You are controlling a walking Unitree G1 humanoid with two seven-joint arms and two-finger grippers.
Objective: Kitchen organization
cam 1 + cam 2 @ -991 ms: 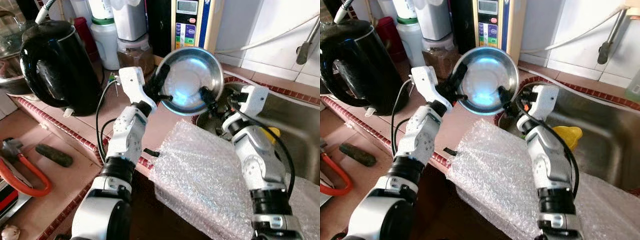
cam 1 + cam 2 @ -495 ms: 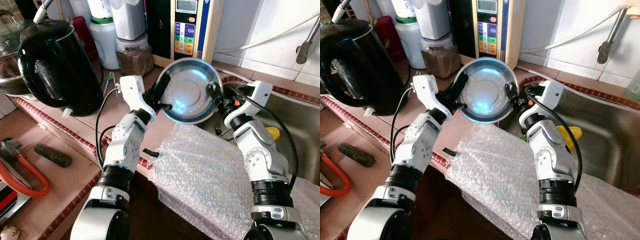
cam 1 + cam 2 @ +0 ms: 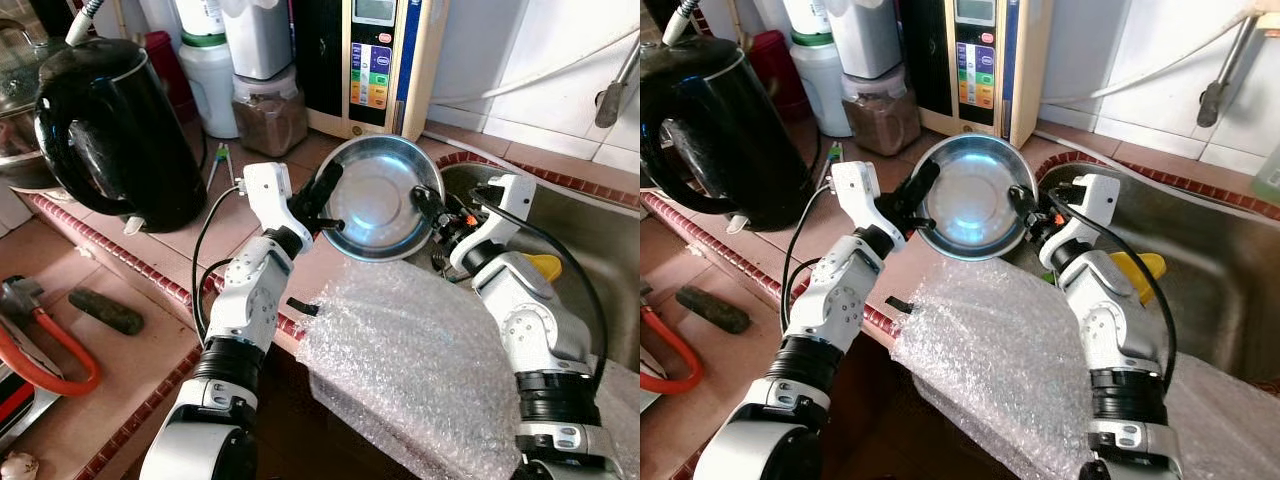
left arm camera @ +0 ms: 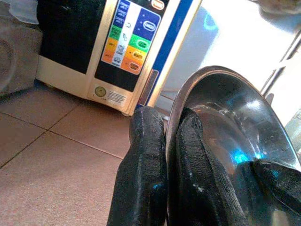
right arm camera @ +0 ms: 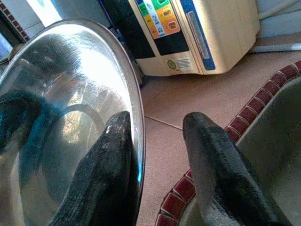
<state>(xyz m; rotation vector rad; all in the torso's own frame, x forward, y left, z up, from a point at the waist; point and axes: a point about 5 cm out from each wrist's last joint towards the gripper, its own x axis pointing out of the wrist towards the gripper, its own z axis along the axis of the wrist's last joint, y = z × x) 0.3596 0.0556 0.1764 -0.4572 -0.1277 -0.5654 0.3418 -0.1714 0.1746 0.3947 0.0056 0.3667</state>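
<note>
A shiny steel bowl (image 3: 378,200) hangs tilted above the tiled counter (image 3: 250,215), just beside the sink's edge. My left gripper (image 3: 322,190) is shut on the bowl's left rim; the left wrist view has the rim (image 4: 188,94) pinched between both black fingers (image 4: 148,155). My right gripper (image 3: 425,205) is at the bowl's right rim and stands open. In the right wrist view one finger (image 5: 106,160) lies inside the bowl (image 5: 61,94), while the other finger (image 5: 211,160) is well apart outside the rim.
A black kettle (image 3: 110,130) stands at the left, with jars (image 3: 265,100) and a water purifier (image 3: 375,60) behind the bowl. Bubble wrap (image 3: 410,360) drapes over the counter's front edge. The steel sink (image 3: 590,250) on the right holds a yellow item (image 3: 545,267).
Both arms have lowered the bowl from in front of the purifier toward the counter, and it now tilts flatter.
</note>
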